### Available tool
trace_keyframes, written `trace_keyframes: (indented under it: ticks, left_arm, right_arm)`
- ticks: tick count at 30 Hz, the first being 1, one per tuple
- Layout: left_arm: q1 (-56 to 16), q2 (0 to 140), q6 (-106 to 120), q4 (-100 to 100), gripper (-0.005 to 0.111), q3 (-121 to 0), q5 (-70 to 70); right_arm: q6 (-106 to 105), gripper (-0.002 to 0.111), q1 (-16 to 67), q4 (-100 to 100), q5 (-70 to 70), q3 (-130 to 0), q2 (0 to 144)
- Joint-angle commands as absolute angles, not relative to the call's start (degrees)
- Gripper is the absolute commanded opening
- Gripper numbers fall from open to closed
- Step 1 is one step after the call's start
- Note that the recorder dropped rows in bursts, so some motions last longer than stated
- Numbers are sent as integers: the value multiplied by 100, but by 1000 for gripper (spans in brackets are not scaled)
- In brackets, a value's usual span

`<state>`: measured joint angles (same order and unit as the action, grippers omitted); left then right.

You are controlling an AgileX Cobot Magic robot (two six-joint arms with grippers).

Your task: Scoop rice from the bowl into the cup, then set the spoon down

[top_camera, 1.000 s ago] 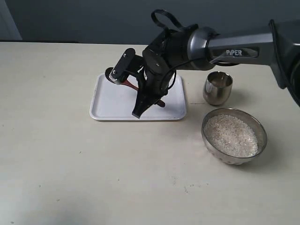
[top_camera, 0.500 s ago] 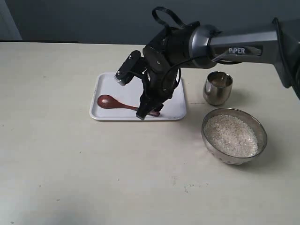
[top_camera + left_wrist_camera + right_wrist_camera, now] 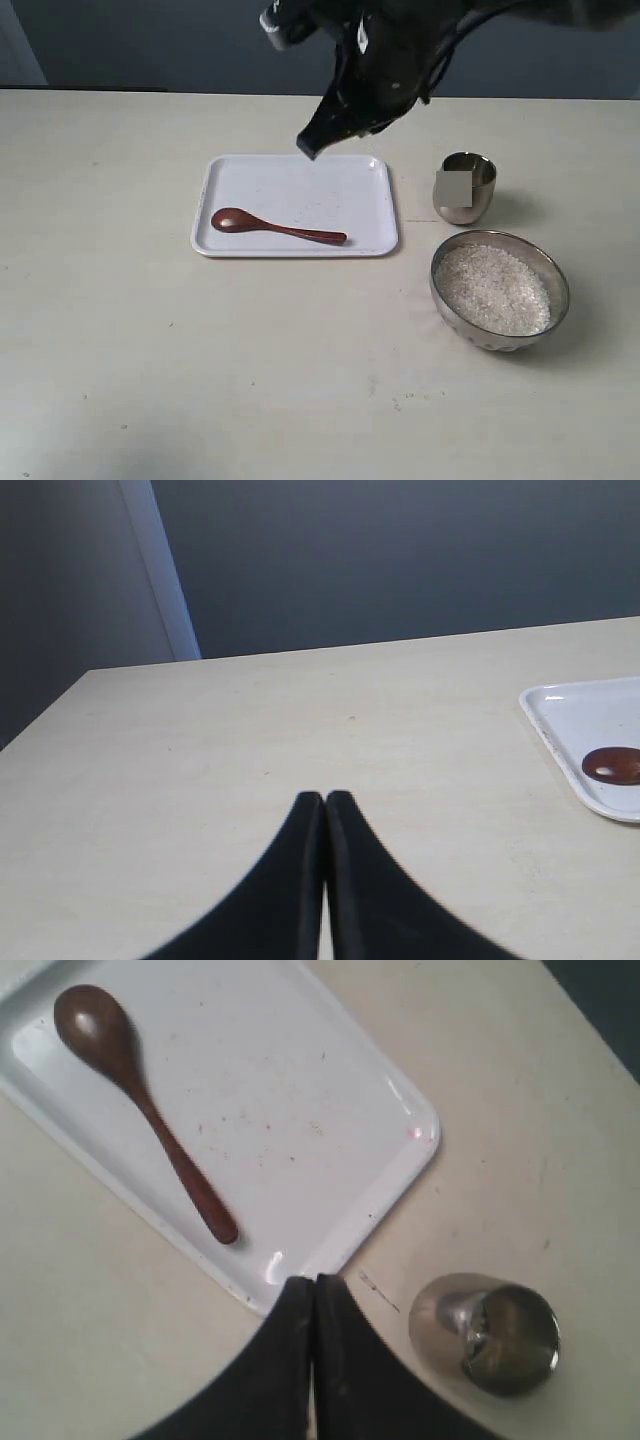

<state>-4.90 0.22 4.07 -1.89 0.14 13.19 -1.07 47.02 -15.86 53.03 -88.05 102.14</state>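
Observation:
The dark wooden spoon (image 3: 277, 228) (image 3: 140, 1100) lies flat on the white tray (image 3: 300, 185) (image 3: 330, 1130), free of any gripper; its head also shows in the left wrist view (image 3: 612, 765). The steel bowl (image 3: 500, 290) holds white rice (image 3: 492, 288) at the right. Behind it stands the small steel cup (image 3: 464, 187) (image 3: 490, 1335). My right gripper (image 3: 308, 148) (image 3: 314, 1282) hangs shut and empty high above the tray's far edge. My left gripper (image 3: 325, 798) is shut and empty over bare table, outside the exterior view.
The tray edge (image 3: 580, 735) lies to one side of the left gripper. The cream table (image 3: 150, 350) runs wide to the left and front. A dark wall (image 3: 150, 40) stands behind it.
My right gripper let go of the spoon onto the tray, shut, and rose well above it toward the back. The spoon now lies still.

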Motion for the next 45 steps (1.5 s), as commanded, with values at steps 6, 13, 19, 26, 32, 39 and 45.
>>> trace_keyframes:
  ticks: [6, 13, 19, 26, 32, 39, 45]
  left_arm:
    - [-528, 0, 382, -183, 0, 0, 1246]
    - [-528, 0, 382, -183, 0, 0, 1246]
    - [-528, 0, 382, -183, 0, 0, 1246]
    - [-528, 0, 382, -183, 0, 0, 1246]
    - [-528, 0, 382, -183, 0, 0, 1246]
    - [-528, 0, 382, -183, 0, 0, 1246]
    - [-528, 0, 382, -183, 0, 0, 1246]
  right_arm:
    - [514, 0, 4703, -1373, 6495, -8829, 9062]
    - [719, 0, 4703, -1306, 6568, -8829, 8214]
    - [788, 0, 4703, -552, 6572, -8829, 7459]
    - [778, 0, 4703, -301, 6996, -8829, 6936]
    - [778, 0, 4703, -436, 6703, -8829, 6761]
    - [705, 0, 4703, -358, 6517, -8829, 6761]
    - [718, 0, 4513, -878, 5981, -8818, 6748]
